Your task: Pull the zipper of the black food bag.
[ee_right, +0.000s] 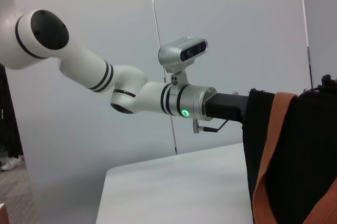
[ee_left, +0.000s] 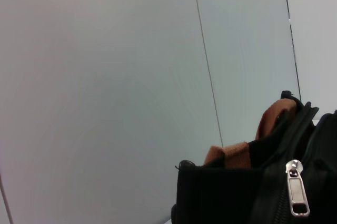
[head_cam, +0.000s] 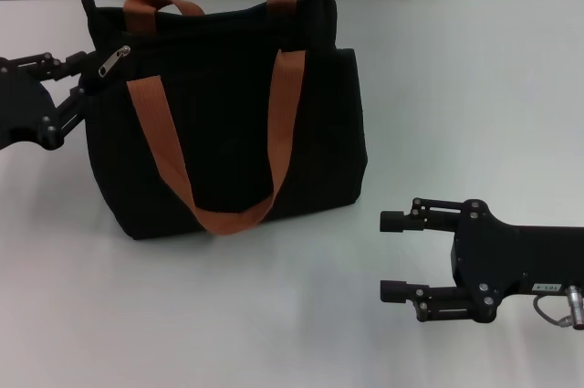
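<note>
1. Black food bag: stands upright on the white table, far-left of centre, orange handles draped down its front.
2. Right gripper: rests low on the table near the bag's right side, fingers spread wide, holding nothing; looks parked.
3. Left gripper: at the bag's upper left corner, presumably reaching for the pull; partly open; whether closing, cannot tell.
4. Zipper: silver tab at that corner, beside the left fingertips, hanging free.
</note>
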Available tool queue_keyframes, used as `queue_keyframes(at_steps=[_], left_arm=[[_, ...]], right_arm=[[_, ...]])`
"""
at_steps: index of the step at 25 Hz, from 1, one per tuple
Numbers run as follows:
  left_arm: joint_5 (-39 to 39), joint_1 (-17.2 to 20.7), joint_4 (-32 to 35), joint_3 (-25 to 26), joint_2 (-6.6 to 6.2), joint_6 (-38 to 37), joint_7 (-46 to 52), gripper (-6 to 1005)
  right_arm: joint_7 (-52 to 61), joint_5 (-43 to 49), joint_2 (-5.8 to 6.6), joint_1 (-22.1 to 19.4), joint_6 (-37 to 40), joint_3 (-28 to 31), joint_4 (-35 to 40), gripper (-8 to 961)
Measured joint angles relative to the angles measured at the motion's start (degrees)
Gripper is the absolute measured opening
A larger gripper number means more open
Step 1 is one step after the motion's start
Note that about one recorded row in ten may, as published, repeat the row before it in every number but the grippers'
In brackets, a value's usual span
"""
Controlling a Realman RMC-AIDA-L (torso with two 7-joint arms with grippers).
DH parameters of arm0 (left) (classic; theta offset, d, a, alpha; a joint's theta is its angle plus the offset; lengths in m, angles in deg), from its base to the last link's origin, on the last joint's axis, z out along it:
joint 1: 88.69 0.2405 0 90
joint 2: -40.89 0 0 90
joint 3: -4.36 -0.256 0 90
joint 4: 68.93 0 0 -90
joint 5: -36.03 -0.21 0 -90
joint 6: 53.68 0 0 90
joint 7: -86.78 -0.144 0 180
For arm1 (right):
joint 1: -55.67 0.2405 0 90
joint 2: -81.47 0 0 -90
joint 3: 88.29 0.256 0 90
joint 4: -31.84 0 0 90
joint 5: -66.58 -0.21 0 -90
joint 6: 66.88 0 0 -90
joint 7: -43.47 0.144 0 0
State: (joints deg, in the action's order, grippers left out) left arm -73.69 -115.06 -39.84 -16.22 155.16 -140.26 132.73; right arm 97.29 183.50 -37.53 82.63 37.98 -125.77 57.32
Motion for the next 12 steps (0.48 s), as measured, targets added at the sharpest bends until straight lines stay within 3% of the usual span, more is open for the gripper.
queue_keyframes(at_steps=[4,10,12], left_arm=[[0.2,0.6,0.4,0.0,0.04,-0.7,-0.1,354],[2.2,1.3,0.5,0.0,0.15,-3.8,-0.1,49],[3.2,1.7,0.5,0.0,0.47,-4.5,-0.1,43]], right_arm=[[0.1,0.0,0.00,0.1,0.0,0.1,0.0,744],[0.4,-1.8,-0.02,0.3,1.4,0.1,0.0,745],[1.1,-4.7,-0.08,0.5,3.2,0.1,0.0,745]])
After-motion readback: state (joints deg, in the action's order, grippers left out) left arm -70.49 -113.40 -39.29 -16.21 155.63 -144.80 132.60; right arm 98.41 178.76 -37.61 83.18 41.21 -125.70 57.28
